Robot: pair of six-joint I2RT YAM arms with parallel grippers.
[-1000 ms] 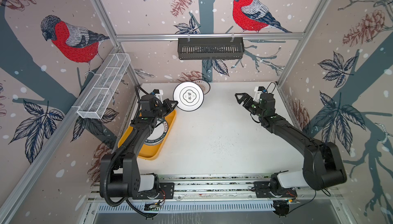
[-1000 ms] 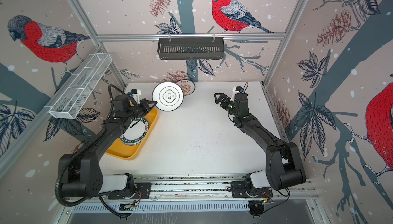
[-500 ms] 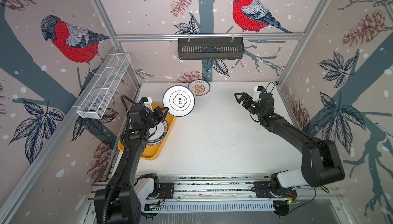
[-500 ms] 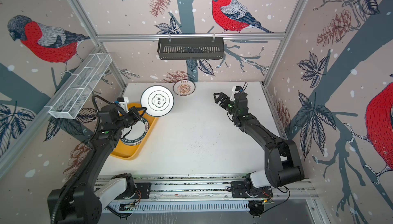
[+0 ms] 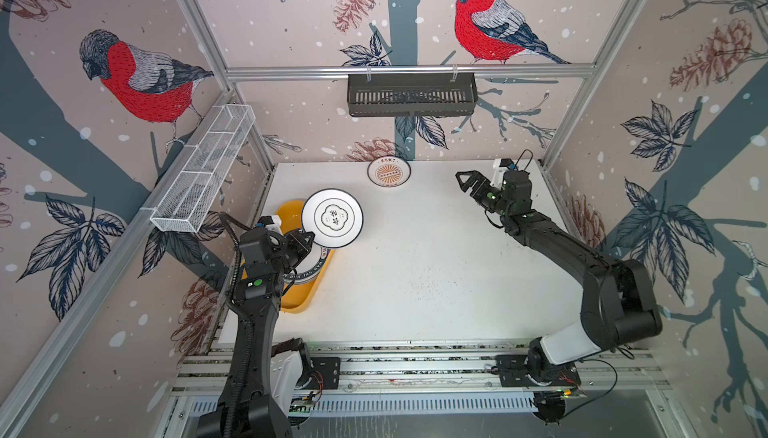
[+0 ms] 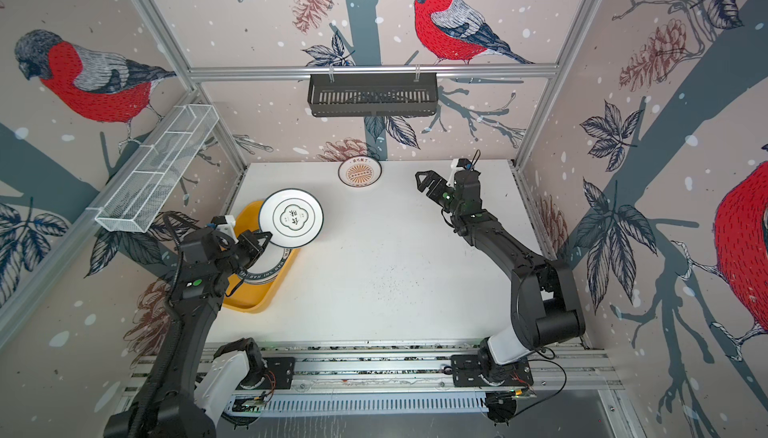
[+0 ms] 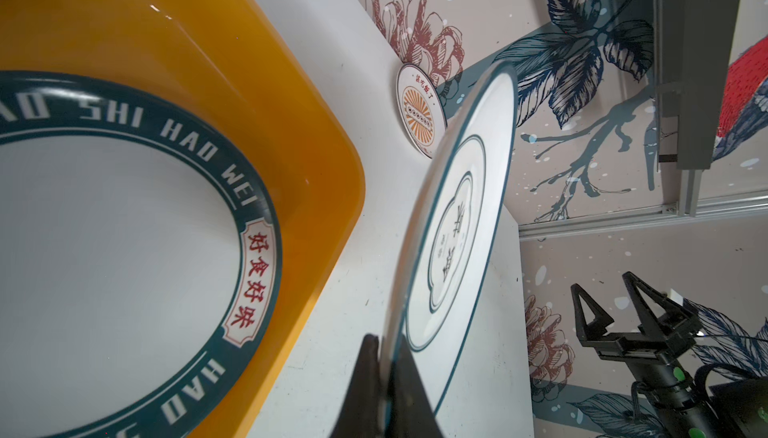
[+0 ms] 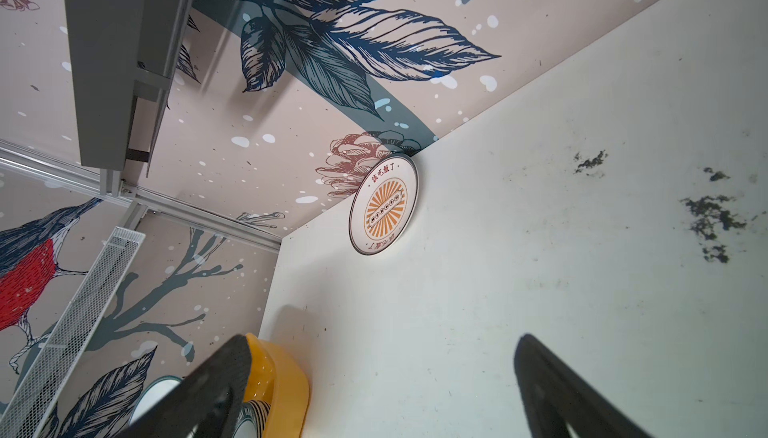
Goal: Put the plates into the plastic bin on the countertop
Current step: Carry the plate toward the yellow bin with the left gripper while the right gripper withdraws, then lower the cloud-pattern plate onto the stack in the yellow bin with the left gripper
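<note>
Left wrist view: your left claw pinches emblem plate edgewise beside bin, likely for stacking; right claw gapes, idle.

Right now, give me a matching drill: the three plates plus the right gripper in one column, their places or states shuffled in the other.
1. emblem plate
2. green-lettered plate
3. sunburst plate
4. right gripper

A. lying in the yellow bin
B. open, holding nothing
C. pinched at the rim by the left gripper
D. on the countertop, at its far edge

Pairs: 1-C, 2-A, 3-D, 4-B
</note>
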